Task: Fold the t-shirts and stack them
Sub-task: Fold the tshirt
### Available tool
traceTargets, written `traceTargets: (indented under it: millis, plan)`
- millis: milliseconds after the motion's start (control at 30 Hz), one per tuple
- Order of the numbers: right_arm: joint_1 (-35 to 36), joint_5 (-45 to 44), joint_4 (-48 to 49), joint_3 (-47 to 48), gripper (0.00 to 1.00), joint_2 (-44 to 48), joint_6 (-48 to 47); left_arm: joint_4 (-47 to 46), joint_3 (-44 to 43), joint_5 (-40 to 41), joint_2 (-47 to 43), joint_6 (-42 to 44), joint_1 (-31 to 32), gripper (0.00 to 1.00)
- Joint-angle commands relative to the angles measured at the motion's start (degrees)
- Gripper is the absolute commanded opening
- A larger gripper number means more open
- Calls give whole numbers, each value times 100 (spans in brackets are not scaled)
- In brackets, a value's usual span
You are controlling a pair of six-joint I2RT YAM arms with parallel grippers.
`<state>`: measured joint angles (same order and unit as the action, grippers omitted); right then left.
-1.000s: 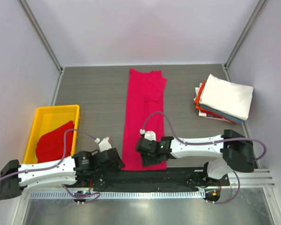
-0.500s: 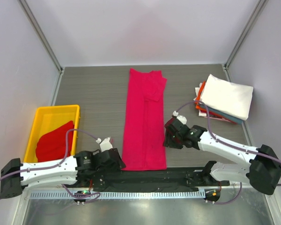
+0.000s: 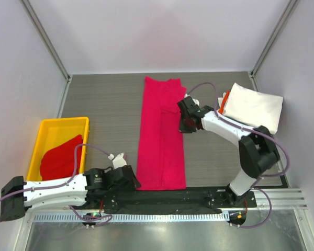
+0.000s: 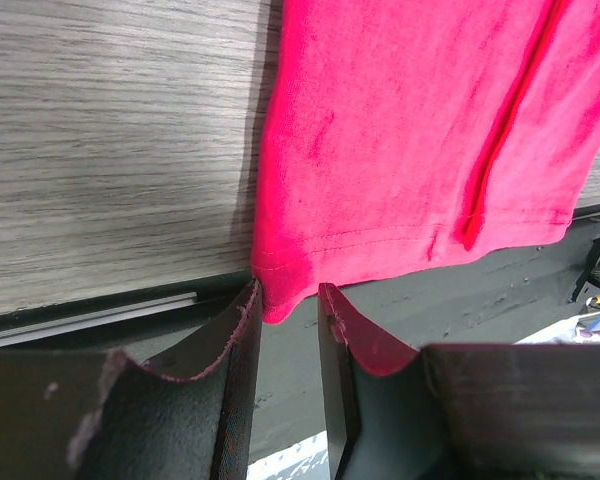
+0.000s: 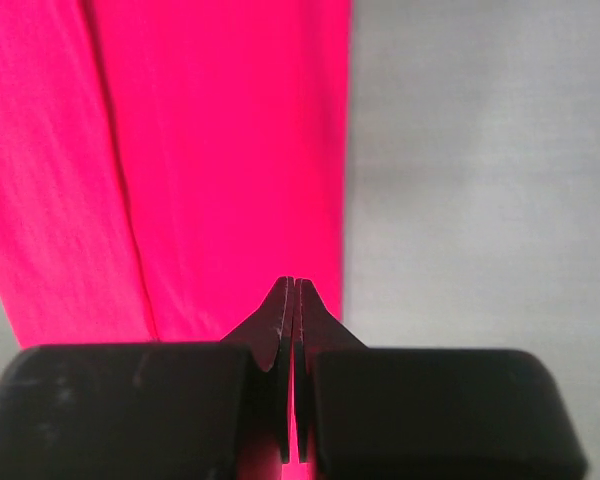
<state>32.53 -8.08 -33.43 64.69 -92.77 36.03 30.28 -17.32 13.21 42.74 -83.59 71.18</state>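
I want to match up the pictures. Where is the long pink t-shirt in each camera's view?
Top external: the pink t-shirt lies as a long strip in the middle of the table.
Left wrist: it fills the upper right, with its corner at the tips of the left end effector.
Right wrist: it fills the left and middle.
Shared landmark: the lengthwise crease down the shirt.

Lab test cell: white panel walls [image 3: 162, 31], aluminium posts [image 3: 46, 37], mounting rail [image 3: 162, 216].
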Motion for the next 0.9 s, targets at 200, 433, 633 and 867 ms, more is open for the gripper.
traceTargets:
  millis: [200, 433, 633, 867]
  plan:
    - [-598, -150, 258, 2300, 1, -1996, -755, -66, -8, 6, -46, -17, -25, 30]
    - [-819, -54, 302, 3434, 1, -2719, -826, 39, -8, 32, -152, -87, -25, 30]
    - [-889, 157, 267, 4375, 1, -3326, -835, 188, 1, 94, -284, -157, -25, 30]
    - [-898, 26, -128, 5167, 1, -4108, -773, 320, 97, 120, -565, -272, -25, 30]
